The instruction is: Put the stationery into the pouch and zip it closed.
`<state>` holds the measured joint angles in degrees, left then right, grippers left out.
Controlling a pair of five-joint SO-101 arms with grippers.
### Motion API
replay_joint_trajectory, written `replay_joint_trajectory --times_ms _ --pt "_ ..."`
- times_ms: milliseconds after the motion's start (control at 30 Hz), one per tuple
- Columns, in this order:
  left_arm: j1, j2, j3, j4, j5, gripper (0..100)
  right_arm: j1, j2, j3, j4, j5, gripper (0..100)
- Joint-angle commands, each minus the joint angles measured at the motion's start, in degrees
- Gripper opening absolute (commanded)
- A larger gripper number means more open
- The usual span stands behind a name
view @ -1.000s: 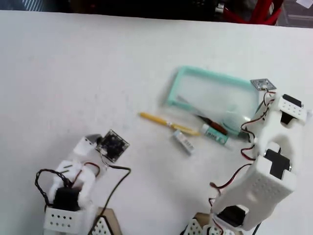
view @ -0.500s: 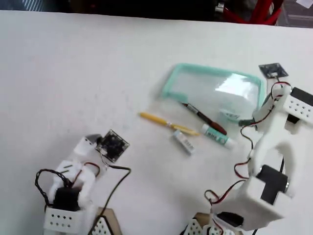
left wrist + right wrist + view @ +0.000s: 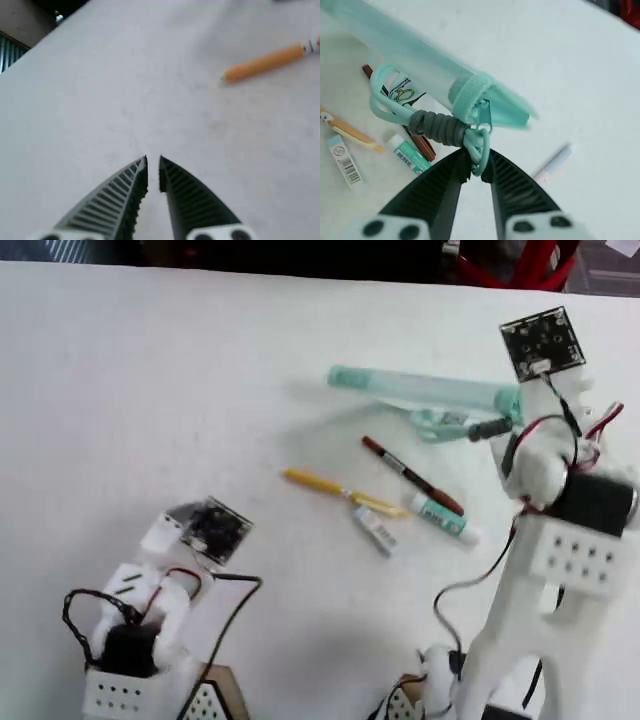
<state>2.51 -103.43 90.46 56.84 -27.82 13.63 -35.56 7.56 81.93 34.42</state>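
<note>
the pouch (image 3: 420, 390) shows edge-on beyond pen (image 3: 412, 475), pencil (image 3: 345, 492), glue stick (image 3: 445, 518) and white block (image 3: 375, 530).

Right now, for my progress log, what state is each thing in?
Pouch: on edge, held by its loop.
Right gripper: shut on loop.
Left gripper: shut, empty.
Pen: on table, outside pouch.
Pencil: on table.
Glue stick: on table.
Eraser: on table.

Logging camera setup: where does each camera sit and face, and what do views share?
High view: fixed overhead, looking down on the table, pouch and both arms.
Left wrist view: on the left wrist, looking past the left gripper toward a yellow pencil.
Right wrist view: on the right wrist, looking at the right gripper, jaws clamping the zipper cord.
Shared: the pencil in all three; the pouch in high and right wrist.
</note>
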Motion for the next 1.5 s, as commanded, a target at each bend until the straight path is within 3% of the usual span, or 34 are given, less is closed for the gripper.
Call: replay_joint_trajectory --times_ms 0,100,267,367,633,867,1133,1267,1467 --pt "4.00 -0.48 -8.97 -1.23 12.04 26 -6.29 -5.76 -4.04 2.77 -0.79 1.8" --pt "6.46 -0.48 -12.92 -1.32 14.86 38 -10.86 -4.79 -8.88 6.81 -1.76 1.8" --pt "9.89 -0.22 -13.80 -1.93 9.76 32 -17.19 -0.57 -18.90 9.27 -2.64 1.8" --pt "9.54 -0.40 -13.54 0.62 10.55 31 -20.00 2.95 -23.91 9.36 -4.75 1.8" --pt "9.89 -0.48 -19.78 7.30 16.35 32 -25.89 13.05 -43.60 13.14 -21.19 1.8" --pt "10.07 -0.48 -31.82 12.22 16.44 36 -32.31 16.75 -50.90 16.40 -22.33 1.8" --pt "9.98 -0.48 -32.26 11.69 16.44 36 -37.05 17.10 -50.64 16.48 -20.57 1.8" --pt "10.15 -0.48 -31.21 7.74 16.53 36 -41.10 17.01 -48.26 16.48 -20.66 1.8" --pt "18.07 -0.48 -24.35 -1.14 20.84 34 -45.76 16.57 -48.09 16.40 -20.66 1.8"
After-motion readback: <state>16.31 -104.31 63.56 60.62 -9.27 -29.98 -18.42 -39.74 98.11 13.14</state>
